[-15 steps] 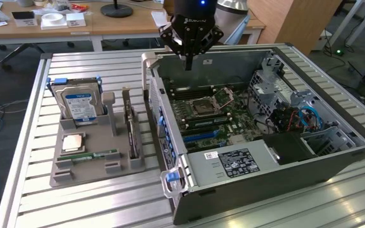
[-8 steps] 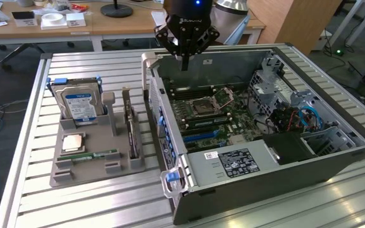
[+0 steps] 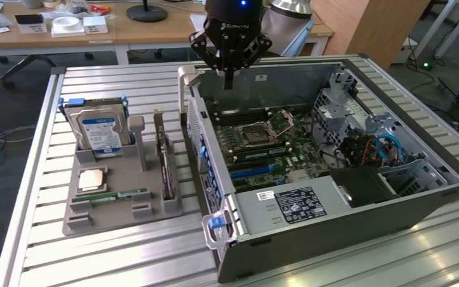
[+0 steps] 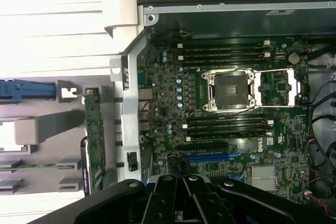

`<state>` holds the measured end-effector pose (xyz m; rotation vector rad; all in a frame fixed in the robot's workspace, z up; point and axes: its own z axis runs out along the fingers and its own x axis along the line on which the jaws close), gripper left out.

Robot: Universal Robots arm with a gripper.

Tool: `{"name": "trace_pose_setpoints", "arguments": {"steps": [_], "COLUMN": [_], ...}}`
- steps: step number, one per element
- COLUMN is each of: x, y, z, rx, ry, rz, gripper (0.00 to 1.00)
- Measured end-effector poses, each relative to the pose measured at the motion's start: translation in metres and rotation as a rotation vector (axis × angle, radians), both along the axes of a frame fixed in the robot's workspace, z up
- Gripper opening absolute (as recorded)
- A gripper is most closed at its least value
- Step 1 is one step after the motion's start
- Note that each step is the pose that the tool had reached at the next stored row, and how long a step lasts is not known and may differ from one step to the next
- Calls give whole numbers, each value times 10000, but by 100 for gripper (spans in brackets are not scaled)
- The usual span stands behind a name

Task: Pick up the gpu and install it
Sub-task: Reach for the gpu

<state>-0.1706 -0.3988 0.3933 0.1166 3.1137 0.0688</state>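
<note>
Black pincer (image 3: 229,85), white lettering (image 3: 234,27)

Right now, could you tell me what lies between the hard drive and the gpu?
The holder has a grey post between drive and gpu, in the exterior view.

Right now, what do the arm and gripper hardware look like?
Gripper: black, with a wide body carrying white lettering, jointed link fingers tapering to slim tips, and visible pivot bolts. There is a small blue light above it and a rounded silver-grey arm joint behind.
</note>
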Motion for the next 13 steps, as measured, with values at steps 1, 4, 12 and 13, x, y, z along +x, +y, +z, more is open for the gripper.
{"name": "trace_pose_setpoints", "arguments": {"steps": [1,4,12,13], "x": [-9,-36,-112,-122], "y": [0,0,0,0], "z": [0,0,0,0], "rx": [0,1,0,0], "ry": [0,0,0,1], "rz": [0,0,-1,0], "gripper": [11,11,11,11]}}
